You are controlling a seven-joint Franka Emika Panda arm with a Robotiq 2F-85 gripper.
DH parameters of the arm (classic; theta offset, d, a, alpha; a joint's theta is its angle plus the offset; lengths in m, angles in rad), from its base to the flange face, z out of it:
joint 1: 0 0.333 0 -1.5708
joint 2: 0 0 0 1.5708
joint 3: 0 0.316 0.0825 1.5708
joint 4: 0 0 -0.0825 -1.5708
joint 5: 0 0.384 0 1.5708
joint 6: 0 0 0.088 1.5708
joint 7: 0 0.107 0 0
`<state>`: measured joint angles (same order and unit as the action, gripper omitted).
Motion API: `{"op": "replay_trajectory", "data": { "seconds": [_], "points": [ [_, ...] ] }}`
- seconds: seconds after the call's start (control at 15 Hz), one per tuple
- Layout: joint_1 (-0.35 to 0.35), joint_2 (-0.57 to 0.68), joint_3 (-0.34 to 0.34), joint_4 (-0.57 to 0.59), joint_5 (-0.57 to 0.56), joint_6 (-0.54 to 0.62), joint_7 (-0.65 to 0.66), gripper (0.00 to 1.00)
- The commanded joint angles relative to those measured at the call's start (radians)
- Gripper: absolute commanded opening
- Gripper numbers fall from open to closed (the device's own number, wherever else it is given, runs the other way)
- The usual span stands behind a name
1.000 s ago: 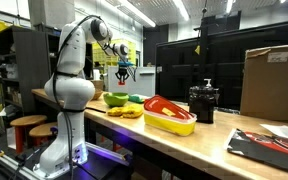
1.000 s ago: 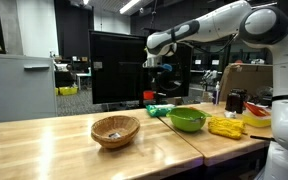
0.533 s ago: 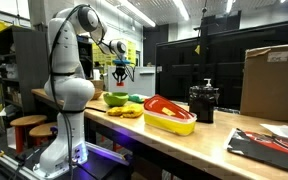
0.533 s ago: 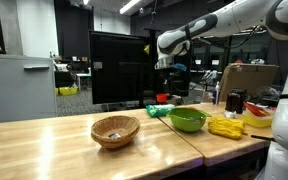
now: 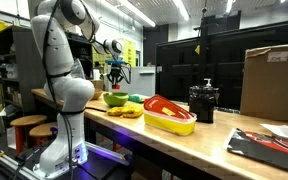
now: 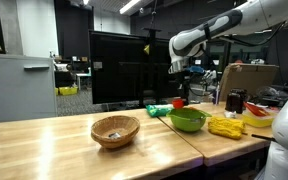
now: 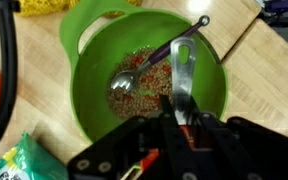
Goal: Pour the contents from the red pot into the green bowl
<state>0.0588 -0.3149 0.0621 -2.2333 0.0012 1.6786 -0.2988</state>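
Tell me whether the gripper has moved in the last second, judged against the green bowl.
Yes. In an exterior view the gripper has travelled right, from left of the green bowl to above it.

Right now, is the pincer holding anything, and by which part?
Yes. The red pot is held by its handle, between the pincer's fingertips.

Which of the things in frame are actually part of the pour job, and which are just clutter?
Job:
- red pot
- green bowl
- gripper

Lying about:
- wicker basket
- red-and-yellow basin
- spoon, resting in the green bowl
- yellow item
- cardboard box
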Motion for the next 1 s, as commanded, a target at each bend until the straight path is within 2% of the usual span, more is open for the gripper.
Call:
{"op": "replay_trajectory", "data": {
  "seconds": [0.0, 0.27, 0.93],
  "points": [
    [0.013, -0.099, 0.004, -0.065, -0.018, -0.069, 0.079, 0.04],
    [0.02, -0.136, 0.037, -0.08, -0.066, -0.128, 0.185, 0.04],
    [0.01, -0.12, 0.103, -0.142, -0.343, -0.027, 0.459, 0.04]
  ]
}}
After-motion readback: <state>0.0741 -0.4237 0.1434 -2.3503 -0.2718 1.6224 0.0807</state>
